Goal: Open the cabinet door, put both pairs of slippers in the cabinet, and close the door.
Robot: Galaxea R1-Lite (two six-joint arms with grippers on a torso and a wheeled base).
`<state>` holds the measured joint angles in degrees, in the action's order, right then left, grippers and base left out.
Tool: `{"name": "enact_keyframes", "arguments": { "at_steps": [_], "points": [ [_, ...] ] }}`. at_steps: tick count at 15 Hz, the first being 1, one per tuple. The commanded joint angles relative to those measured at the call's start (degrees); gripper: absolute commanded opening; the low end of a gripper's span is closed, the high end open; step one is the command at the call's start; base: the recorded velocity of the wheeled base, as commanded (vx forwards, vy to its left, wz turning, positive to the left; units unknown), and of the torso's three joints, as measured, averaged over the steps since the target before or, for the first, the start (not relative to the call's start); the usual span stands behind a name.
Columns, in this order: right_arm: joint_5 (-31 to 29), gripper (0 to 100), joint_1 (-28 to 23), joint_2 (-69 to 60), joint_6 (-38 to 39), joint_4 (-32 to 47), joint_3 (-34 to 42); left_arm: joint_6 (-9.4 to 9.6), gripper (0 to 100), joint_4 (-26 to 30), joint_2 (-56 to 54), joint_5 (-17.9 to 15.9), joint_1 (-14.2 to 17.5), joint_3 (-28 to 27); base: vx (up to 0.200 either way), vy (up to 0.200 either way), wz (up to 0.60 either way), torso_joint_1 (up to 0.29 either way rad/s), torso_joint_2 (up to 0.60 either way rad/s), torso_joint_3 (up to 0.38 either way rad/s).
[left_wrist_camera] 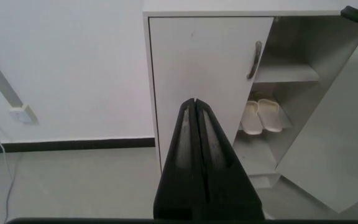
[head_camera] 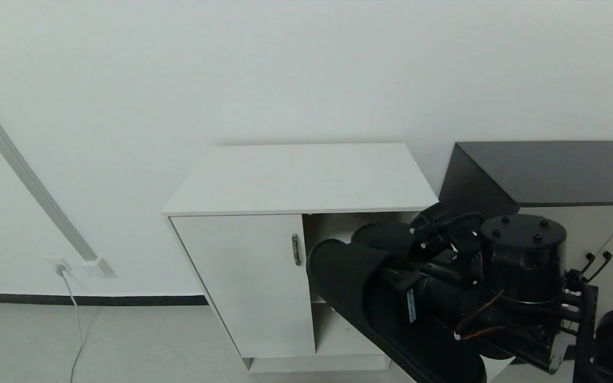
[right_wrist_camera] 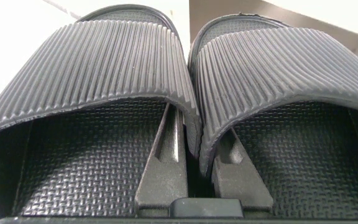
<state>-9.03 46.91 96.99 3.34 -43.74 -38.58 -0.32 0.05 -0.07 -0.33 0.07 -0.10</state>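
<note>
- White wall (head_camera: 306, 69); black baseboard (head_camera: 83, 300) meets pale grey floor (head_camera: 141, 340).
- Grey duct (head_camera: 24, 170) slants down to socket (head_camera: 57, 264); cable (head_camera: 77, 324) hangs to floor.
- Dark-topped unit (head_camera: 551, 170) against wall.

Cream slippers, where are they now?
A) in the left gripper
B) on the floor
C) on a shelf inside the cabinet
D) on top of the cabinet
C: the left wrist view shows the cream slippers side by side on a lower shelf inside the cabinet; the right gripper holds the black slippers.
</note>
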Motion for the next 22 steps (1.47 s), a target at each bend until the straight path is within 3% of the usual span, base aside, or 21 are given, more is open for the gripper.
{"name": "enact_keyframes", "arguments": {
  "at_steps": [1,22],
  "points": [
    [0.0,0,0.0,0.1,0.0,0.0,0.0,-0.03,0,0.0,0.1,0.1,0.0,0.0,0.000,0.000,0.00,-0.232,0.53,0.300],
    [-0.2,0,0.6,1.4,-0.2,-2.6,0.9,-0.03,0,0.0,0.1,0.0,0.0,0.0,0.000,0.000,0.00,-0.179,0.51,0.328]
  ]
}}
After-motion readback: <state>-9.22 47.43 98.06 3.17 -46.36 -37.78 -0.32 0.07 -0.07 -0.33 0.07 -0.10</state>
